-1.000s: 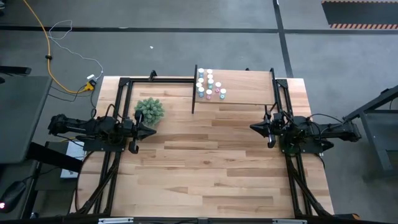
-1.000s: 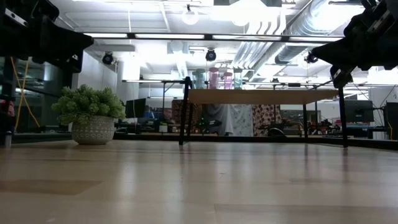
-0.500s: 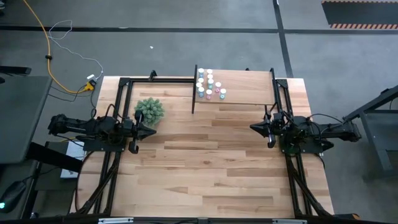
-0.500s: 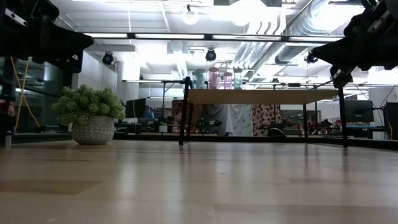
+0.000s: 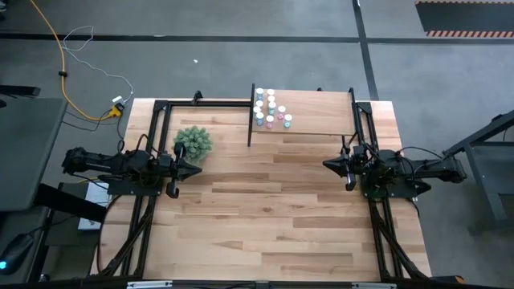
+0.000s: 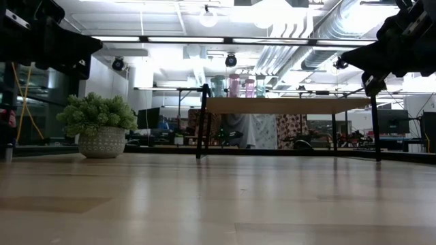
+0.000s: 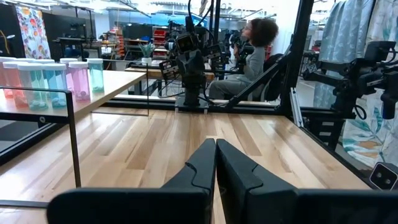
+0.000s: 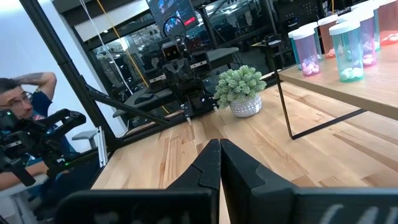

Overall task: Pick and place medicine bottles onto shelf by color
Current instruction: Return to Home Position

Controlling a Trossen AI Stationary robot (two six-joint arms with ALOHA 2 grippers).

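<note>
Several small medicine bottles (image 5: 270, 110) with white caps and teal or pink bodies stand upright in a cluster at the left end of the light-wood shelf (image 5: 321, 114), which stands on thin black side supports at the table's far edge. The left wrist view shows the bottles (image 7: 50, 81) on the shelf (image 7: 106, 84), and so does the right wrist view, where the bottles (image 8: 339, 43) rise above the board. My left gripper (image 5: 197, 169) is shut and points level at the table's left side. My right gripper (image 5: 327, 164) is shut and level at the right side. Both are far from the bottles.
A bushy green plant in a pale pot (image 5: 193, 143) stands on the table just beyond my left gripper, also seen in the low view as a plant (image 6: 99, 126). The wide striped tabletop (image 5: 273, 217) lies bare between the arms. A person (image 7: 255, 46) sits beyond the table.
</note>
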